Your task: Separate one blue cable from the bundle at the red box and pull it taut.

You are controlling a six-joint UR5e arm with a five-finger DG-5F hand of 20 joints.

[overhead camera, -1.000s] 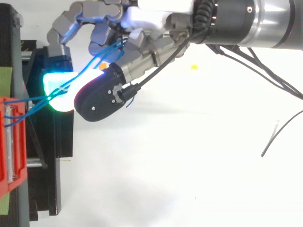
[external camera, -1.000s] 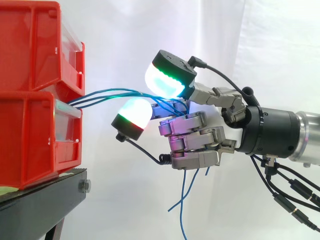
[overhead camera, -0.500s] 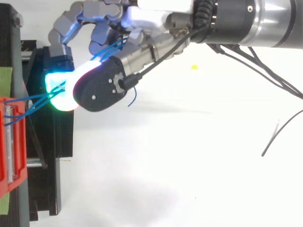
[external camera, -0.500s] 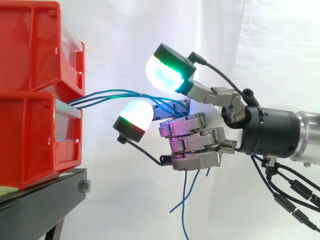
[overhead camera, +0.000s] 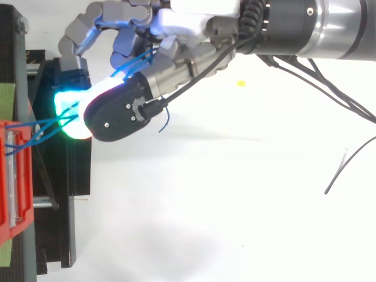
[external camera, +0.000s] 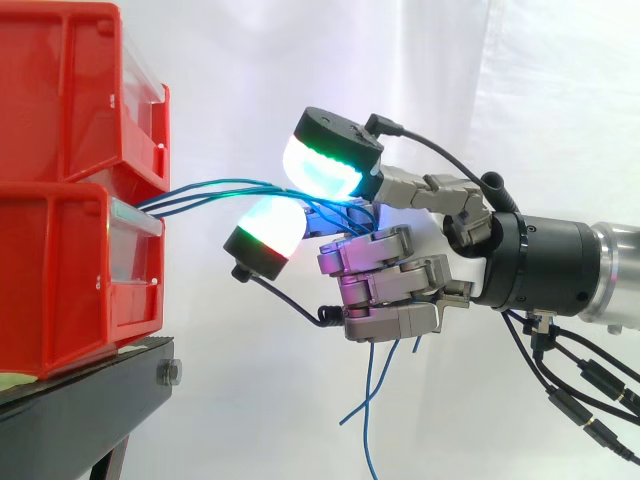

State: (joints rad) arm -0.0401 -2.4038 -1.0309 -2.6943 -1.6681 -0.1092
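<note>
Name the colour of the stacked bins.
Red; the bins show best in the side view.

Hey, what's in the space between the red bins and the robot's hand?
In the side view, only the blue cables cross that gap, running from the red bins into the hand.

Two red bins, one cable bundle

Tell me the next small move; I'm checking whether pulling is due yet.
Probably not pull yet: bring the upper pad down onto the lower pad to pinch the whole bundle. The blue cables run bunched from the red bins between those pads into the hand, whose curled fingers hold the bundle.
</note>
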